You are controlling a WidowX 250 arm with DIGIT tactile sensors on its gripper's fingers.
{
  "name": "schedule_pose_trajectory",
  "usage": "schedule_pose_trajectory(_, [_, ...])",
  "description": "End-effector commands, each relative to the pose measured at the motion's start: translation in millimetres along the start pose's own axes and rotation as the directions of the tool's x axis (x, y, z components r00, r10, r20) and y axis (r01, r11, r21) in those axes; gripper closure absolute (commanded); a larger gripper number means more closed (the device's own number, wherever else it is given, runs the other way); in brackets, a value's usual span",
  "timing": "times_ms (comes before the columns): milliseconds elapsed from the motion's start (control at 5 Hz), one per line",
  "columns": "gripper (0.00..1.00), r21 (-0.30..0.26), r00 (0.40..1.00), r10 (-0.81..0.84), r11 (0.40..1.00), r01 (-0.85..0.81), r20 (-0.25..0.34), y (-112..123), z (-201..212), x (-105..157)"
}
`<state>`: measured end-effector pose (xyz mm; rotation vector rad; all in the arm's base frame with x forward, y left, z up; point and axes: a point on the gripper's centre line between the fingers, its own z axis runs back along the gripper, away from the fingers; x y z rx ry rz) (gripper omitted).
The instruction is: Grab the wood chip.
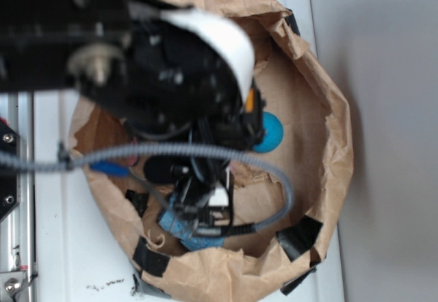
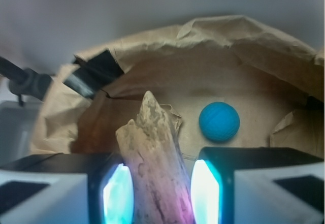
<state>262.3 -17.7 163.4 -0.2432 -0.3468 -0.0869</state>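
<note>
The wood chip (image 2: pixel 152 137) is a rough, elongated piece of grey-brown bark. In the wrist view it stands between my two glowing pads (image 2: pixel 118 196) and sticks out beyond them. My gripper (image 2: pixel 162 191) is shut on it, with both pads against its sides. In the exterior view my gripper (image 1: pixel 205 213) is low inside the brown paper bag (image 1: pixel 328 110), beside the blue ball (image 1: pixel 179 232). There the arm hides the wood chip.
A blue ball (image 2: pixel 219 122) lies on the bag floor ahead and to the right, also seen in the exterior view as the blue ball (image 1: pixel 269 132). Crumpled paper walls with black tape patches (image 2: pixel 94 74) ring the bag. A grey cable (image 1: pixel 171 151) crosses it.
</note>
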Motion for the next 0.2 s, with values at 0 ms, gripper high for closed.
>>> schedule_pose_trajectory(0, [0.29,0.23,0.999,-0.001,0.973,-0.009,0.043,7.6,27.9,-1.1])
